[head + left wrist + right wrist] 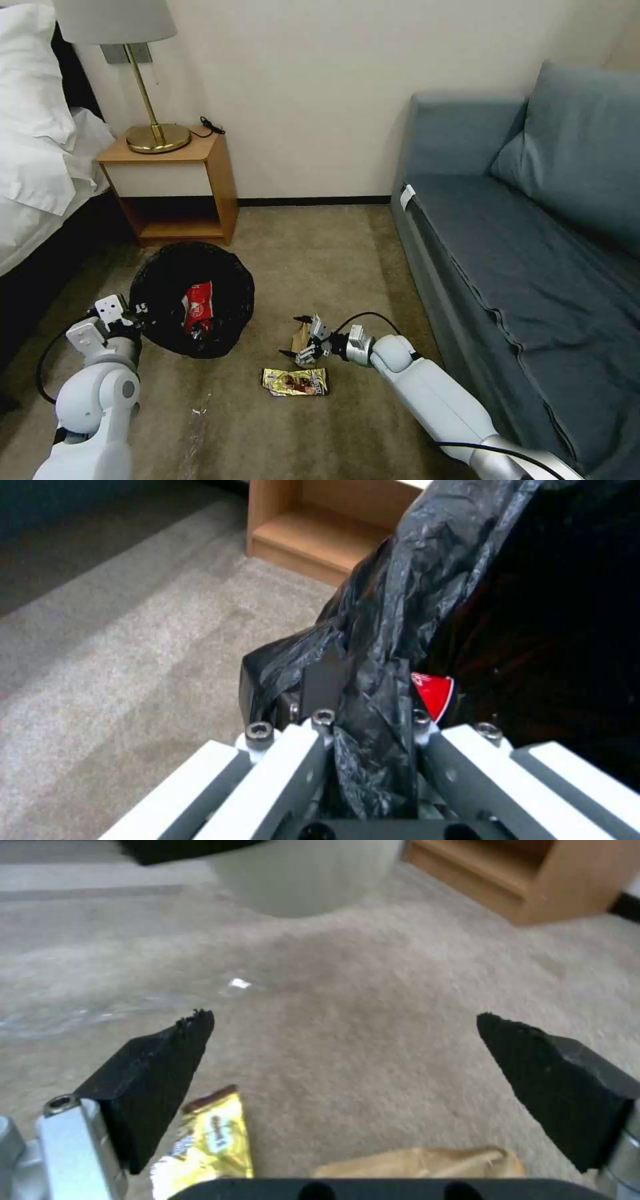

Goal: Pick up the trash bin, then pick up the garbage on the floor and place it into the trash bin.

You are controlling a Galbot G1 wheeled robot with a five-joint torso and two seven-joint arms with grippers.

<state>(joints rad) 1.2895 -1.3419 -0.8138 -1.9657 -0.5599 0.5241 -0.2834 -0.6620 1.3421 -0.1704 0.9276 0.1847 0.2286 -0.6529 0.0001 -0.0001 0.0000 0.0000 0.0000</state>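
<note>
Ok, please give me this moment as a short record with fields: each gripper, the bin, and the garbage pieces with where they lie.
left gripper: shut on the black liner at the rim of the trash bin
right gripper: open, low over the carpet, at the tan paper wad
trash bin: held at the robot's left, in front of the nightstand
red-and-white snack packet: inside the bin
gold wrapper: flat on the carpet, just nearer the robot than the right gripper
clear bottle: cannot tell for sure; a faint clear shape lies on the carpet
</note>
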